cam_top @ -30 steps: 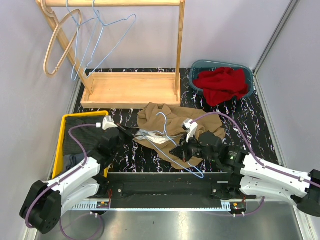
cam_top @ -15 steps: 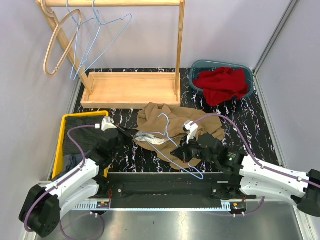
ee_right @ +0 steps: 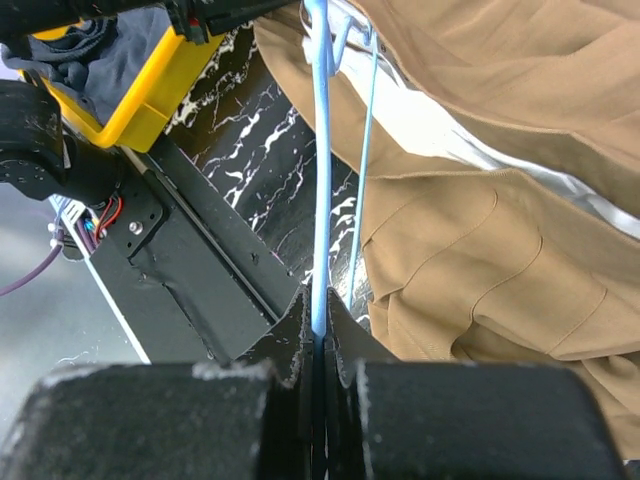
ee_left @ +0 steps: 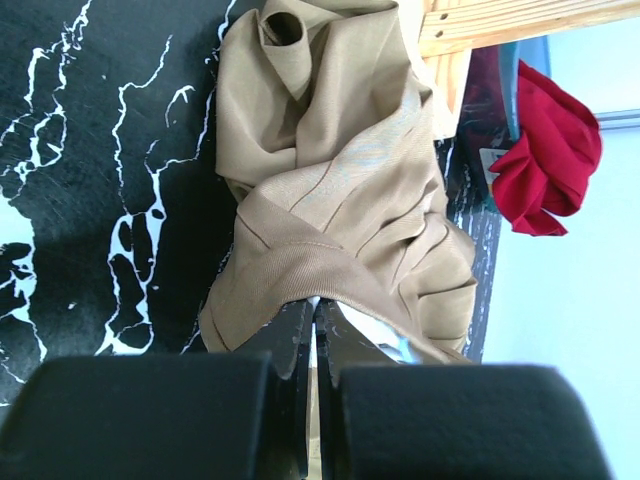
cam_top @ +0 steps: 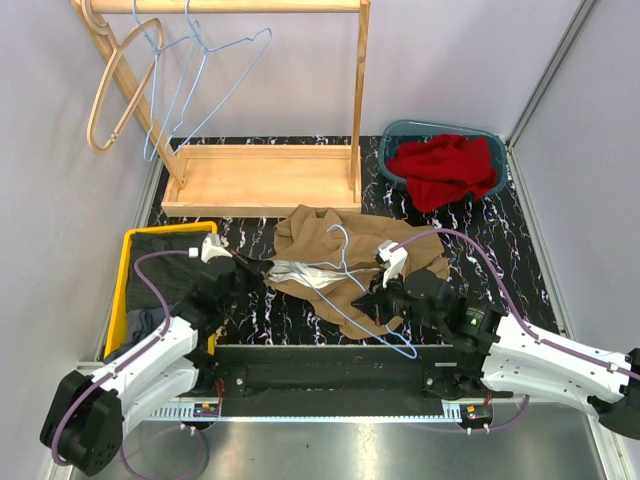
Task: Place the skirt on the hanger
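A tan skirt with a white lining lies crumpled on the black marbled table, also in the left wrist view and the right wrist view. A light blue wire hanger lies across it with one end inside the waistband. My left gripper is shut on the skirt's waistband edge. My right gripper is shut on the hanger's wire at the skirt's near side.
A wooden rack stands at the back with more hangers on its rail. A teal basket with red cloth is at the back right. A yellow bin with dark clothes is at the left.
My right gripper has shifted slightly right and nearer with the hanger, whose hook moved right over the skirt. The left gripper has kept its hold on the waistband.
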`<state>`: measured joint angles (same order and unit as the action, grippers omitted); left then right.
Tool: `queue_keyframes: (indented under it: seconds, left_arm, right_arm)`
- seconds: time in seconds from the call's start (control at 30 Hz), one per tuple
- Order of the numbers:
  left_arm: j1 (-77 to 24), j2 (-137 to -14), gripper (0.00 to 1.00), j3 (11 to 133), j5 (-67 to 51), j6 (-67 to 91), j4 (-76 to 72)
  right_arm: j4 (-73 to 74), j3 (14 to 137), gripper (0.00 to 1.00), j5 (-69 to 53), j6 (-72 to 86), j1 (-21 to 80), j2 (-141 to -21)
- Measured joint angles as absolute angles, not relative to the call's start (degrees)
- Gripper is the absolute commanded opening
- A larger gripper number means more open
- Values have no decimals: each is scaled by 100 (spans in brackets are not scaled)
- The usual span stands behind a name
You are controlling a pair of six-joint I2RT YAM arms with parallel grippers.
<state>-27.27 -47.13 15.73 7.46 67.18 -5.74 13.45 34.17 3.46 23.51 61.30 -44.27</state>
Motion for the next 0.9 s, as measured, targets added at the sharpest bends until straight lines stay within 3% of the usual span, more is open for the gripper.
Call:
queue_keyframes:
  seconds: [0.23,0.63,0.9]
  left_arm:
    - [-2692,-4980,10,1575,593,6460,-775]
    - [-2689,-5260,14,1723,491,5345,-882]
    - [-2689,-5041,28,1732,589,5002,-554]
  right_arm:
    - [1149,3507,0,377,2158,6130,-4711]
    - [-244,3457,0,517,1815,6134,-5712]
    - [-539,3457,0,504,1686,6136,-5754]
